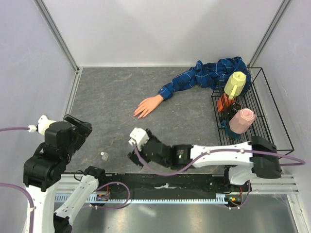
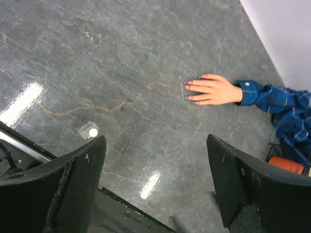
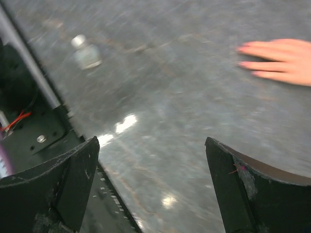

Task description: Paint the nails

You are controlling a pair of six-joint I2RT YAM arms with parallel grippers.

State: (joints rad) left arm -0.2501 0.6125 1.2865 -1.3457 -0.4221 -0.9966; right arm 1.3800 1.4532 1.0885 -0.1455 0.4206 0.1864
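- The hand (image 1: 147, 106) lies flat, palm down, around the middle of the table. Its plaid sleeve (image 1: 204, 75) runs off to the far right corner.
- The nails (image 2: 187, 88) point toward the near left. In both wrist views they look faintly pink, but I cannot tell whether that is polish or just how they are moulded.
- A thin pale sliver (image 2: 181, 87) lies just off the fingertips, and it is too fine to identify.
- The bottle (image 1: 104, 156) stands capped near the near edge, left of centre and well apart from the hand.
- The left gripper (image 2: 155, 167) hangs over the near left part of the table, jaws spread wide and holding nothing.
- The right gripper (image 3: 150, 165) is moving fast, well above the near part of the table, between the bottle and the hand. It is also wide open and empty.
- Progress, as I judge it: painting has not visibly begun. The bottle is not yet picked up or uncapped, and no brush is in either gripper, so opening it and coating each nail are left to do.
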